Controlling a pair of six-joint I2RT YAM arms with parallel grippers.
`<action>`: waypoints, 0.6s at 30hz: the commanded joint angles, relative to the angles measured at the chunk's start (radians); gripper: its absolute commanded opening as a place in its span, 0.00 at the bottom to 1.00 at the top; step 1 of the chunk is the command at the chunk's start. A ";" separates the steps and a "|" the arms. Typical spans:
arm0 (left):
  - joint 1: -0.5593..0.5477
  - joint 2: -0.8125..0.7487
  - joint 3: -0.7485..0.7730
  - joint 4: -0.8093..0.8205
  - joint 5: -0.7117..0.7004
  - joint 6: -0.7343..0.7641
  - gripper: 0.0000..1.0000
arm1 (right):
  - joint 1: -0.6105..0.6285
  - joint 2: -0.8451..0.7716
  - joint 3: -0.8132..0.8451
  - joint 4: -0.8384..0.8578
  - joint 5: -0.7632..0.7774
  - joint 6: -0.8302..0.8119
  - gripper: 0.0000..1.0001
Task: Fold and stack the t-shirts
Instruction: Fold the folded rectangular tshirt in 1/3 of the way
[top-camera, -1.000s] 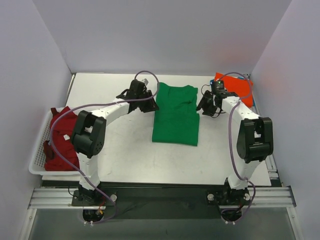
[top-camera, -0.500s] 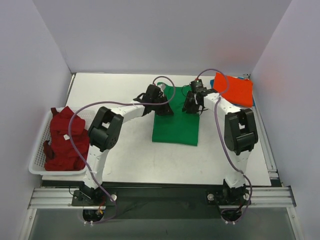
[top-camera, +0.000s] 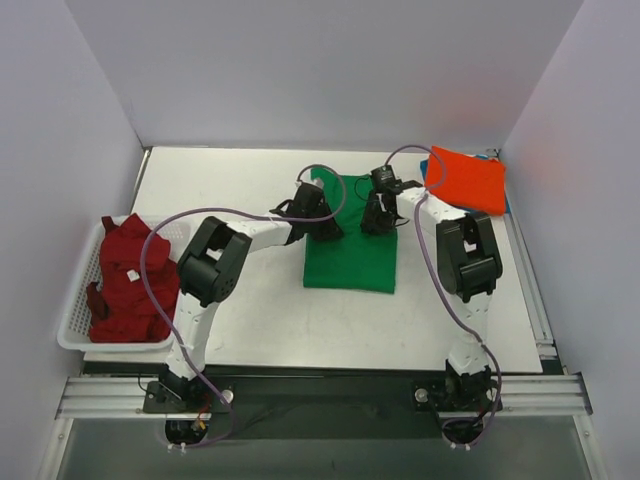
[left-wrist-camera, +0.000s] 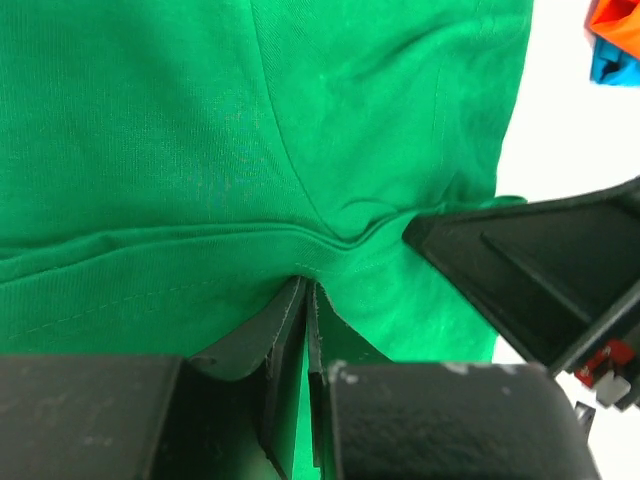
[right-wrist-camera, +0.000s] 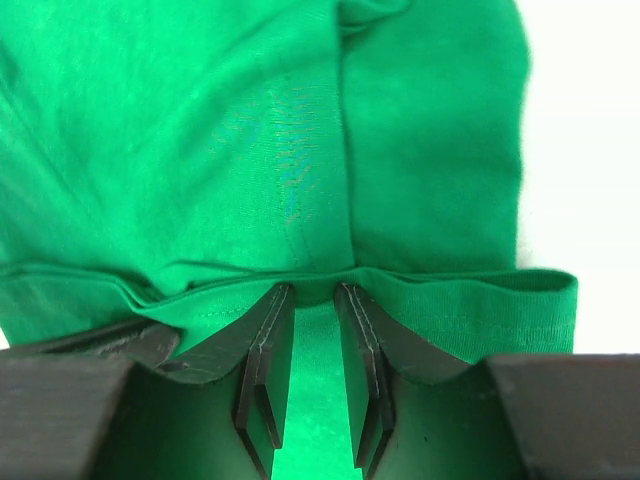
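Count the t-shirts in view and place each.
4: green one mid-table, orange-red one at the far right corner, blue one showing under it, dark red bundle in the basket, which may hide more.

1. Left arm (top-camera: 255, 232) and right arm (top-camera: 472, 335): I see white links with bulky black joint housings.
2. A grey-purple cable (top-camera: 143, 275) runs in loose loops along each arm, base to wrist.
3. Bases (top-camera: 185, 392): dark, bolted to a silver rail (top-camera: 320, 395) at the near edge.
4. In my wrist views, left gripper (left-wrist-camera: 305, 285) and right gripper (right-wrist-camera: 312, 292): matte black, with thin flat finger plates tapering to the tips on blocky black bodies.
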 joint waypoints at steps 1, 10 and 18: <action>-0.008 -0.064 -0.110 -0.057 -0.103 -0.016 0.16 | 0.018 -0.020 -0.062 -0.076 0.074 -0.022 0.26; -0.075 -0.242 -0.386 0.029 -0.134 -0.025 0.14 | 0.110 -0.141 -0.249 -0.044 0.109 -0.001 0.26; -0.132 -0.470 -0.662 0.080 -0.189 -0.050 0.14 | 0.225 -0.327 -0.456 0.007 0.132 0.094 0.26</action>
